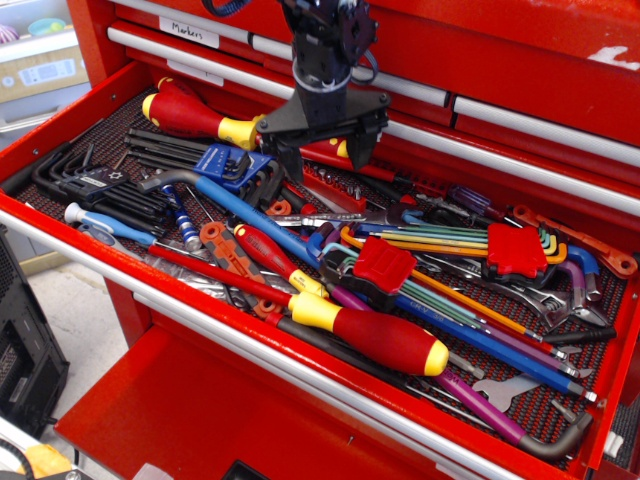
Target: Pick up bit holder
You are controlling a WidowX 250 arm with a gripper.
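The bit holder (323,193) is a narrow red strip with short silvery bits. It lies slanted among the tools in the back middle of the open red drawer (150,290). My gripper (325,165) hangs straight over it, black jaws spread wide and empty. Its fingertips (291,170) are just above the tools, on either side of the strip's upper end. The gripper hides part of the strip and part of the Wiha screwdriver behind it.
A blue clip with black hex keys (228,163) lies just left of the gripper. Red blocks with rainbow hex keys (385,265) lie to the right. A big red-yellow screwdriver (372,338) lies at the front. Closed drawers (520,110) rise close behind.
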